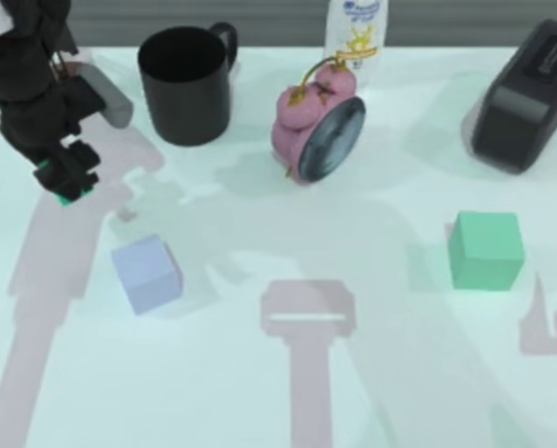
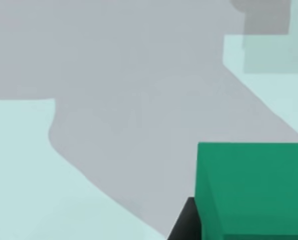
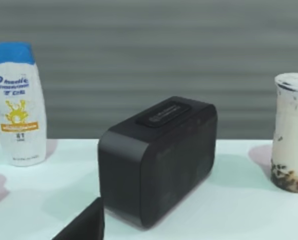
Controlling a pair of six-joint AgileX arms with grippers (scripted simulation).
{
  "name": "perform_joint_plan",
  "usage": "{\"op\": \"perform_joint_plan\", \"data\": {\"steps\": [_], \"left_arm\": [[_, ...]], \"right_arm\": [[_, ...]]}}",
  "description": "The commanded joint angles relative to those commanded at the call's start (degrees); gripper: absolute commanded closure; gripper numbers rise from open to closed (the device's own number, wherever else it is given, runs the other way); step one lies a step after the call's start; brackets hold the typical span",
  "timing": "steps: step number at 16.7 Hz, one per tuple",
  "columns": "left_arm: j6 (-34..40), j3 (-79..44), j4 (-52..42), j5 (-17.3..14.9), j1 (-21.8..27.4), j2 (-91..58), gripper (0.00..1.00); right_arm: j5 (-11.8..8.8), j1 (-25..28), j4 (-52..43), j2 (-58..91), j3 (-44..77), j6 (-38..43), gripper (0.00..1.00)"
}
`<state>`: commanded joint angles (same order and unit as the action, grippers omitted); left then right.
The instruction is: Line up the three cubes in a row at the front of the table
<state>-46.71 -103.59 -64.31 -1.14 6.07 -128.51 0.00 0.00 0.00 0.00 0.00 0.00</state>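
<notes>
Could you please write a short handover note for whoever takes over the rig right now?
Left gripper: at the table's back left, shut on the small bright green cube, which it holds above the table.
Right arm: not visible in the top view; its wrist camera faces the black box at the back right.
Lavender-blue cube: resting left of centre, not yet placed.
Mint-green cube: resting on the right side, not yet placed.
Done: the small cube is grasped.
Left: set it down at the front, then bring the other two cubes into a row with it.
</notes>
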Motion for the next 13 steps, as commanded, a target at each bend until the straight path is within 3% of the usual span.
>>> {"op": "perform_joint_plan", "data": {"steps": [2, 5, 13], "left_arm": [[0.5, -0.3, -0.2, 0.0, 1.9, -0.1, 1.00], [2.4, -0.9, -0.8, 0.1, 8.9, -0.2, 1.00], [10.8, -1.9, -2.8, 0.4, 37.5, 0.5, 1.00]], "right_arm": [[0.0, 0.0, 0.0, 0.0, 0.0, 0.0, 0.00], [0.0, 0.0, 0.0, 0.0, 0.0, 0.0, 0.00], [0.0, 0.0, 0.0, 0.0, 0.0, 0.0, 0.00]]}}
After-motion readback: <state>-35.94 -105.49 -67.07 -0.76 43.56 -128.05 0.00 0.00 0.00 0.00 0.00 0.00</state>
